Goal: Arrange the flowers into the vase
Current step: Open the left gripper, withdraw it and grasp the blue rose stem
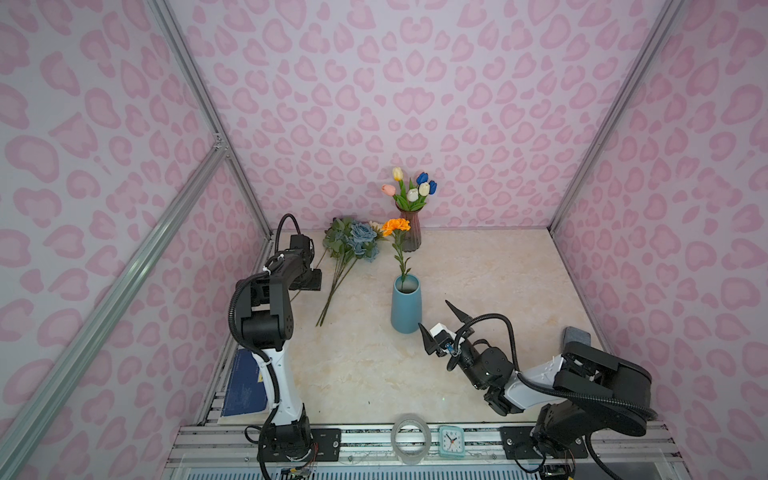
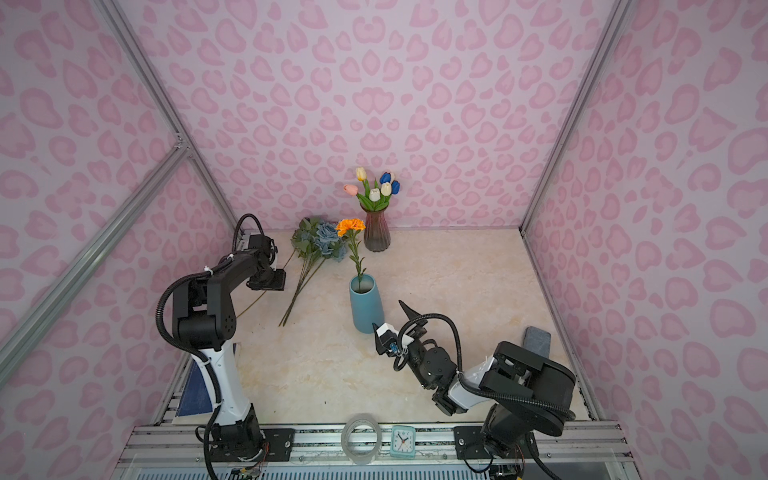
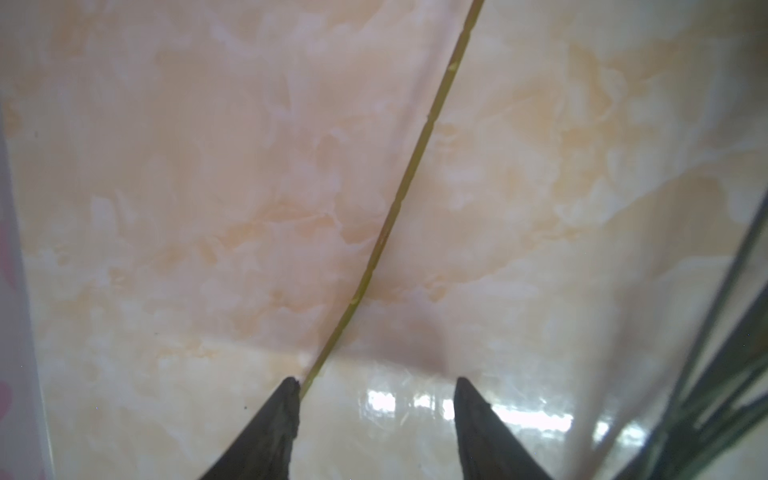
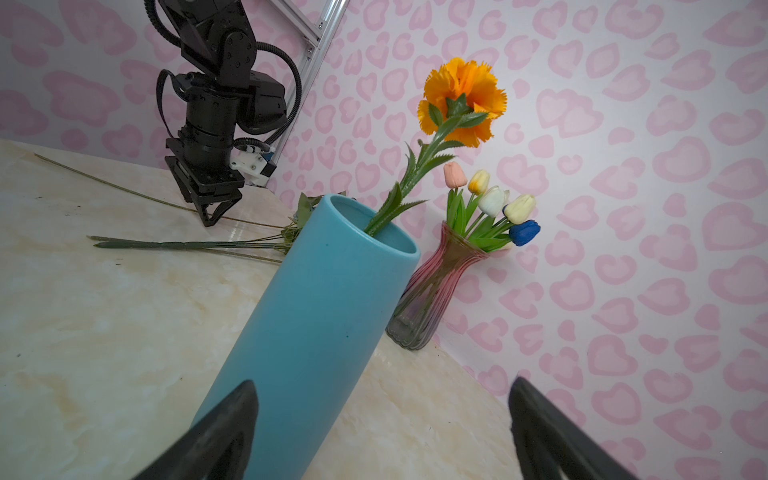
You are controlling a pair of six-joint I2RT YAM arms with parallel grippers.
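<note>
We see the left pincer (image 3: 376, 380) pointing down at the bench (image 1: 478, 282), jaws partly apart w/ nothing held. A thin stem (image 3: 415, 166) lies flat on the bench and runs up to the inner edge of one fingertip. The dusty-blue bunch (image 1: 357, 241) lies just beside that pincer. The right pincer (image 1: 433, 313) is wide open & empty, right by the upper part of the blue vase (image 1: 406, 307); contact we can't tell. The orange flower (image 1: 396, 225) stands in that vase. The tulips (image 1: 411, 189) sit in a pink vase (image 1: 410, 235) by the back wall.
</note>
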